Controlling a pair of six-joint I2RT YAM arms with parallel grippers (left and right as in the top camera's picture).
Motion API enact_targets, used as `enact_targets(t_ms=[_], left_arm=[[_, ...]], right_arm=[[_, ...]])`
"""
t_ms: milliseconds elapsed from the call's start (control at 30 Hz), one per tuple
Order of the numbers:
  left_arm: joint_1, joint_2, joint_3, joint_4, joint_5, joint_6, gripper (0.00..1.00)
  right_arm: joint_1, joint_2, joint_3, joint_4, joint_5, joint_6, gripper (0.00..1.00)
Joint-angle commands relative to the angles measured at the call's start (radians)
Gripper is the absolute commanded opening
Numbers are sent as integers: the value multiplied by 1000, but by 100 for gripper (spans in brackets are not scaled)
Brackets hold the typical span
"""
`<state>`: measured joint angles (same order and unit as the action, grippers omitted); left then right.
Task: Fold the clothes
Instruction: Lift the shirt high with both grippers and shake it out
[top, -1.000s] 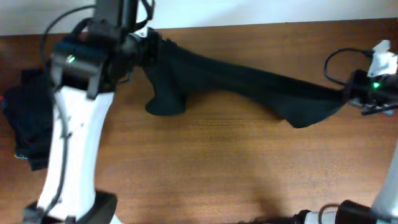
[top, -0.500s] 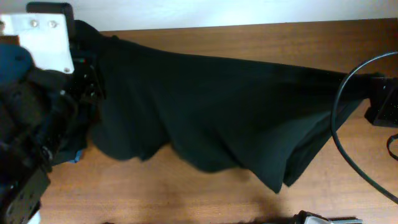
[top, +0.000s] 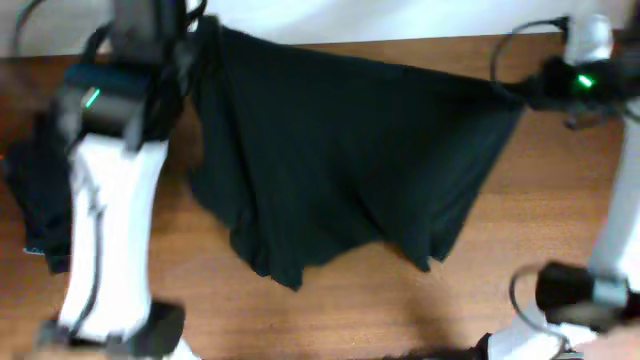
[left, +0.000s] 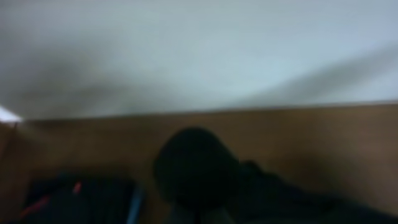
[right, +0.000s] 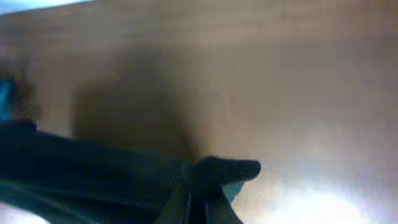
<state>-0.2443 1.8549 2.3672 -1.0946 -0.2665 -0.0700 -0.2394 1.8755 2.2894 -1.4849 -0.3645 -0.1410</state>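
Black garment (top: 340, 150) hung stretched over tabletop's (top: 330, 320) far edge, left pincer (top: 192, 45) & right pincer (top: 512, 90) each clamped tight on a top corner. Step: spreading it out. Next move prob. calls for lowering it flat w/o bunching, then folding.

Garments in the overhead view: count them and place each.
2. One black garment hangs stretched between left gripper and right gripper; a dark pile lies at the left edge, partly behind the left arm, possibly hiding more.
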Motion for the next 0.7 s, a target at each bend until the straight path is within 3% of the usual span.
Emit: enact_targets(t_ms=[0,100,233,367,500,533,667], left_arm=[[100,116,5,189,3,20,0],[148,121,16,352,135,19,0],[167,110,131,325,140,35,0],[159,98,224,134,166,41,0],[149,100,221,-114,320,40,0],[146,111,211,-252,377,40,0],[146,142,173,-410,368,41,0]], right_arm=[[52,87,2,113,58,-34,4],[88,77,17,231,106,-34,5],[96,51,95,276,188,-11,5],[96,51,108,243,225,-12,5],[96,57,76,137,230,-20,7],[96,67,71,57,231,-20,9],[96,79,51,-50,231,-28,6]])
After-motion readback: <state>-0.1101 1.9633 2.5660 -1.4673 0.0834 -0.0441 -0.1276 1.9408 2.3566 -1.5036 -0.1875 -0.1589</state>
